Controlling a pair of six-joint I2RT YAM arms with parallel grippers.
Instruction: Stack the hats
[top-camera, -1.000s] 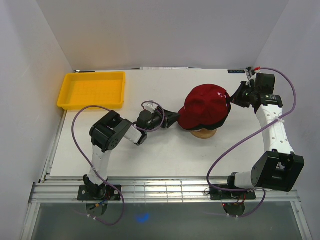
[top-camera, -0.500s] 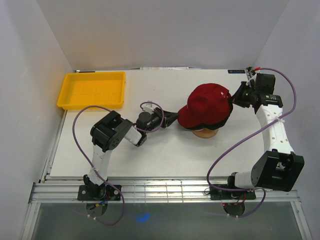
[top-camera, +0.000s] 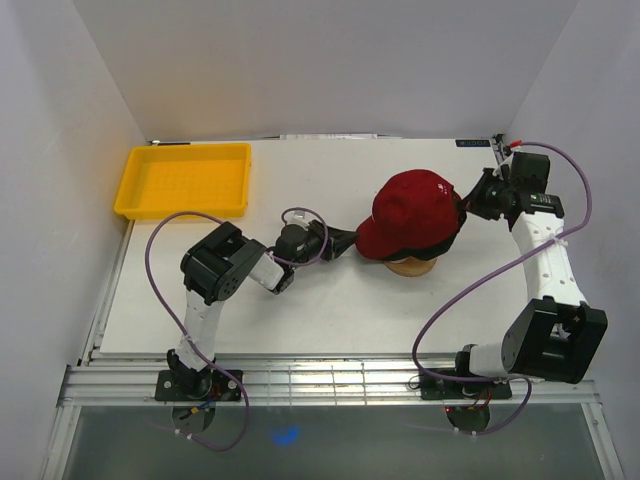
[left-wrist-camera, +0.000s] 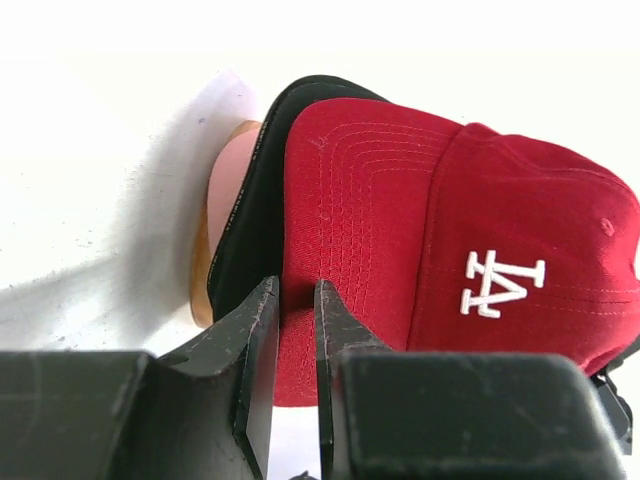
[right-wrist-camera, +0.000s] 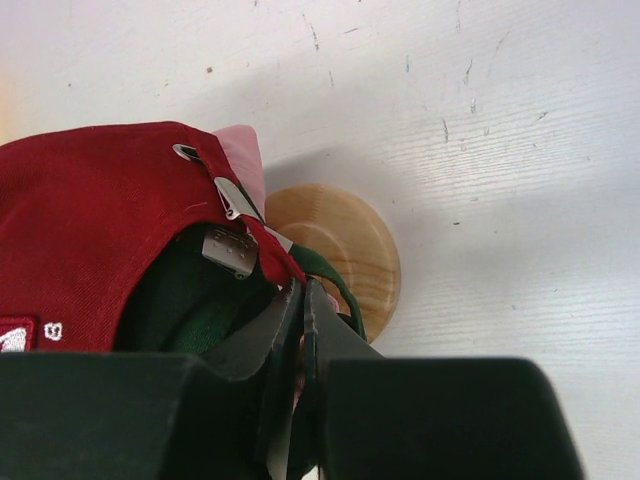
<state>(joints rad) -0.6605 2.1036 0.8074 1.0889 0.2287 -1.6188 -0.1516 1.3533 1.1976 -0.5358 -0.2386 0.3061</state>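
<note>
**Lettering.** White embroidered "LA" monogram (left-wrist-camera: 503, 285) on the front panel of the red cap (left-wrist-camera: 400, 200). Small white mark (right-wrist-camera: 52, 331) on the cap's side: unreadable. Blue sticker (top-camera: 472, 143) beyond the cap, at the surface's (top-camera: 330, 300) far edge: illegible.

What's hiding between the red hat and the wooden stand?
Two more hats: a dark green hat under the red hat, and a pink hat above the wooden stand in the right wrist view.
</note>
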